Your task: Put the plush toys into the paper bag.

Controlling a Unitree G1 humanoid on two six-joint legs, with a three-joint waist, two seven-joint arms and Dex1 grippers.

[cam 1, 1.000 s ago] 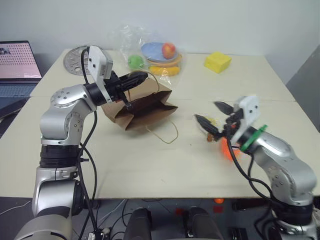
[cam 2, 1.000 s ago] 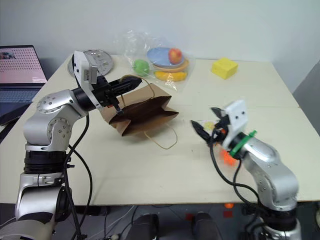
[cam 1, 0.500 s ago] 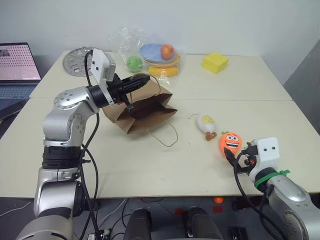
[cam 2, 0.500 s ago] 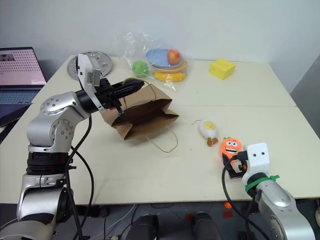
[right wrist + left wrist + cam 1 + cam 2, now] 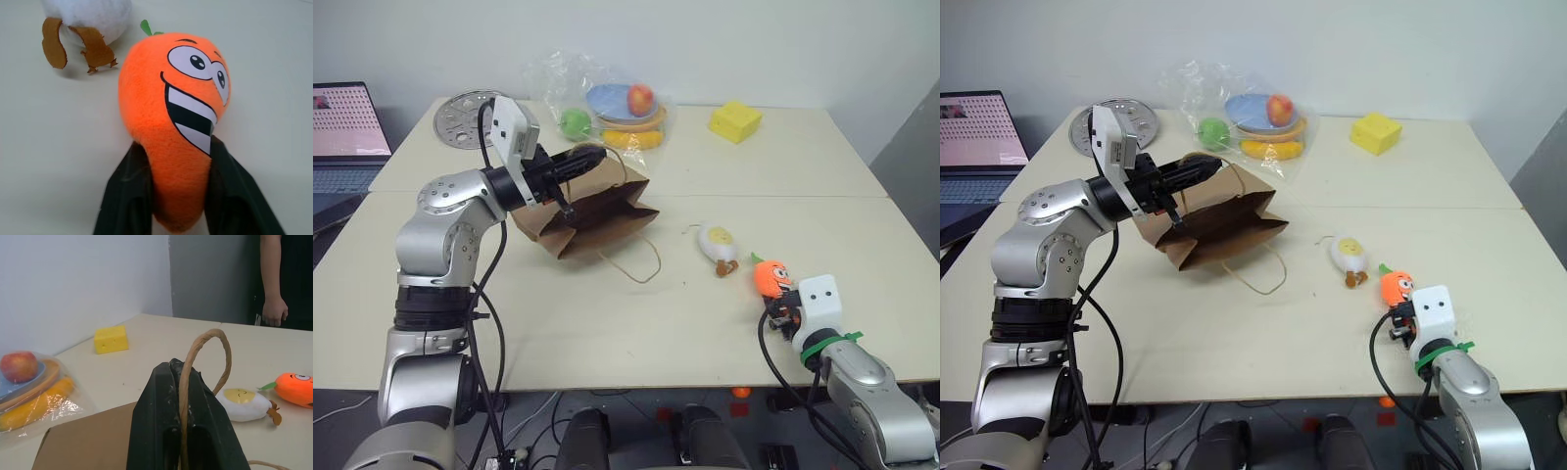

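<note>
Currently gripping: right end effector (image 5: 178,196) closing both fingers around tail of orange plush carrot with cartoon face (image 5: 178,122), lying on pale desk (image 5: 607,313) beside white egg-shaped plush (image 5: 717,241). Left end effector (image 5: 182,396) pinching shut on tan loop handle (image 5: 210,350), holding brown paper bag (image 5: 592,211) open. Next, probably: lifting carrot, carrying across to bag mouth.

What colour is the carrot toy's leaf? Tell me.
Green: a small leaf on the orange carrot toy, clearest in the right wrist view.
</note>
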